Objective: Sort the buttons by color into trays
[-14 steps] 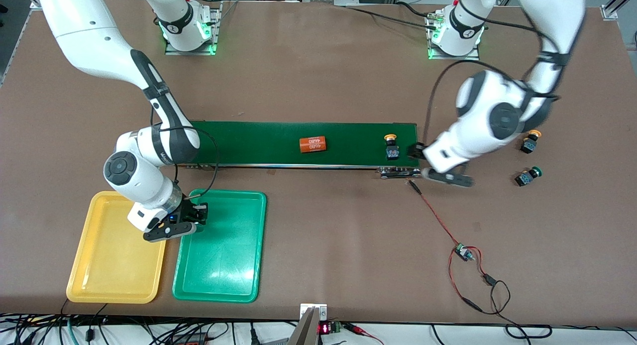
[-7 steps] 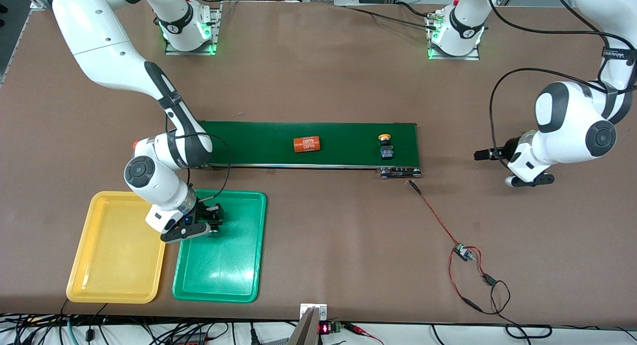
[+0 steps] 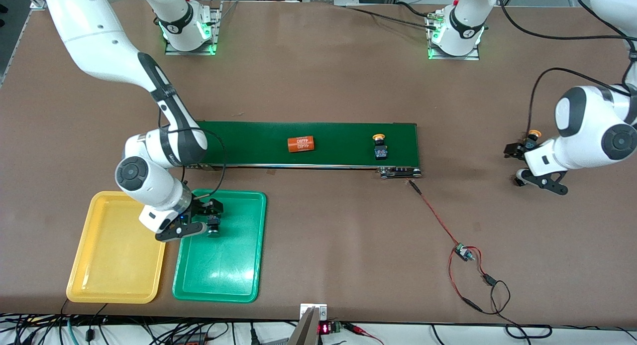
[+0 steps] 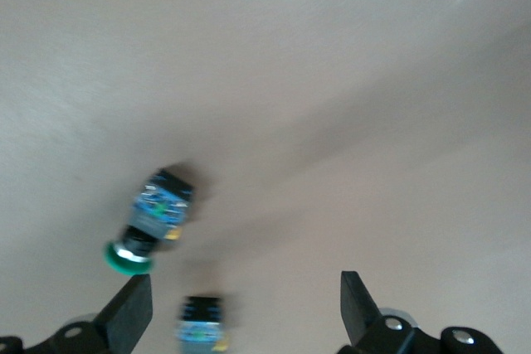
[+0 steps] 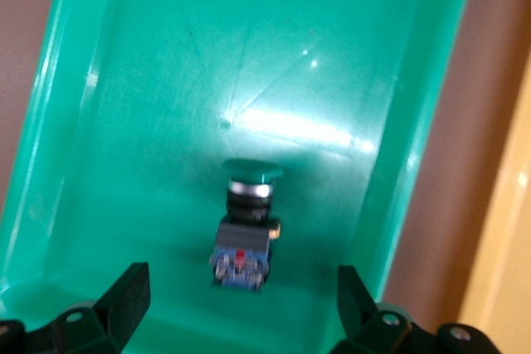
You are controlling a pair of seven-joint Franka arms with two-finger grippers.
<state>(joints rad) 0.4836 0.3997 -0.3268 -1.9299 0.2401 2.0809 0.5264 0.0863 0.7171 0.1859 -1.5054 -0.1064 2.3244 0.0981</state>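
Note:
My right gripper (image 3: 211, 216) (image 5: 241, 308) hangs open just over the green tray (image 3: 224, 270) (image 5: 166, 80). A green-capped button (image 3: 214, 226) (image 5: 246, 230) lies on its side in that tray, free of the fingers. The yellow tray (image 3: 114, 265) lies beside it with nothing in it. My left gripper (image 3: 515, 151) (image 4: 246, 312) is open, low over the table at the left arm's end. A dark button body (image 4: 202, 325) lies between its fingers, its cap cut off. A green-capped button (image 4: 153, 221) lies next to it. A yellow-capped button (image 3: 532, 136) shows by the left hand. Another yellow-capped button (image 3: 380, 147) stands on the belt.
The long dark-green conveyor belt (image 3: 249, 141) crosses the table's middle and carries an orange cylinder (image 3: 301, 144) with white print. A red and black wire with a small circuit board (image 3: 463, 253) trails from the belt's end toward the front camera.
My right gripper has opened and let the green-capped button drop into the green tray. The left arm swung away from the belt's end to the loose buttons. The belt's items drifted toward the right arm's end.

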